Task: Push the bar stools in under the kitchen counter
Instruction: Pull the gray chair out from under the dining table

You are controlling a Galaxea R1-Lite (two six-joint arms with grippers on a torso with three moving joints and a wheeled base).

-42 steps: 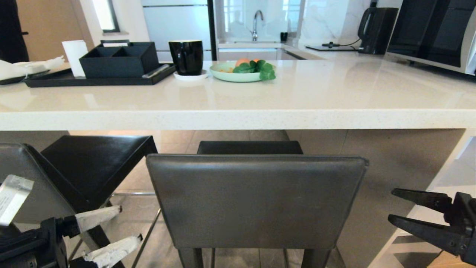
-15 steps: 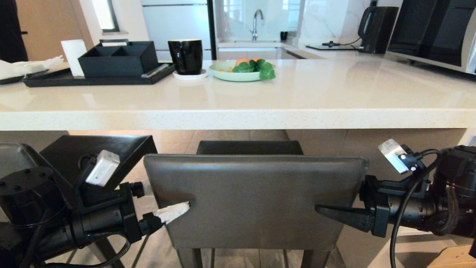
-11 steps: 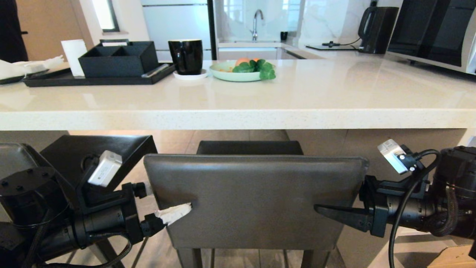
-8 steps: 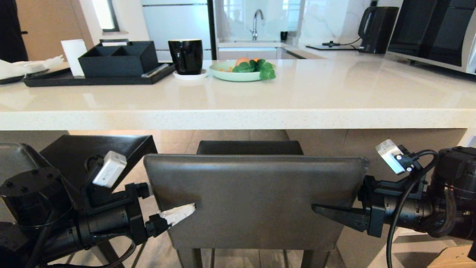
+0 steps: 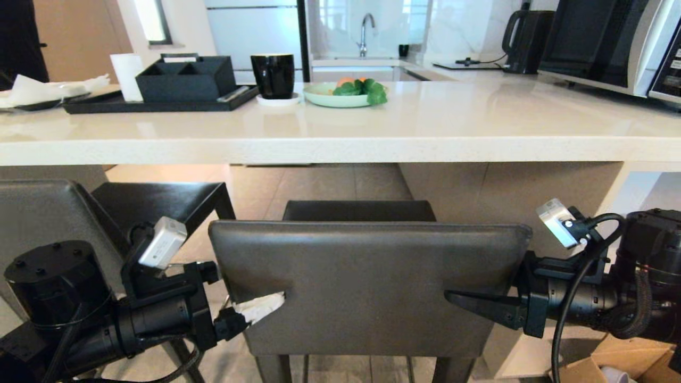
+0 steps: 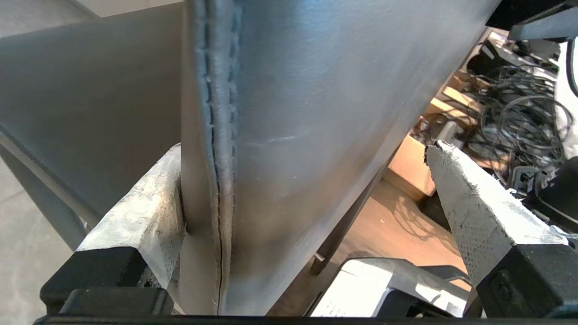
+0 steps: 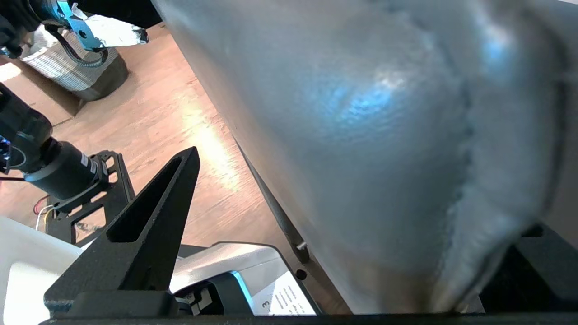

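The kitchen counter (image 5: 425,149) runs across the head view, white and glossy. One of the bar stools (image 5: 367,287) stands in front of me, its grey backrest toward me and its seat (image 5: 357,210) just short of the counter's edge. A second stool (image 5: 42,223) stands to its left, turned aside. My left gripper (image 5: 250,298) is open and straddles the backrest's left edge (image 6: 216,158), one taped finger (image 6: 149,212) touching it. My right gripper (image 5: 484,282) is open astride the right edge (image 7: 406,158), with its black finger (image 7: 149,216) clear of the leather.
On the counter sit a black tray with an organiser (image 5: 183,80), a black mug (image 5: 272,74), a green plate of fruit (image 5: 340,94), a kettle (image 5: 524,40) and a microwave (image 5: 612,42). A cardboard box (image 5: 612,367) lies at the lower right. Cables (image 6: 510,113) lie on the floor.
Both grippers came up to the backrest's sides. The whole view has since shifted: the counter and its things sit higher and smaller, while the middle stool and both grippers keep their place in the picture.
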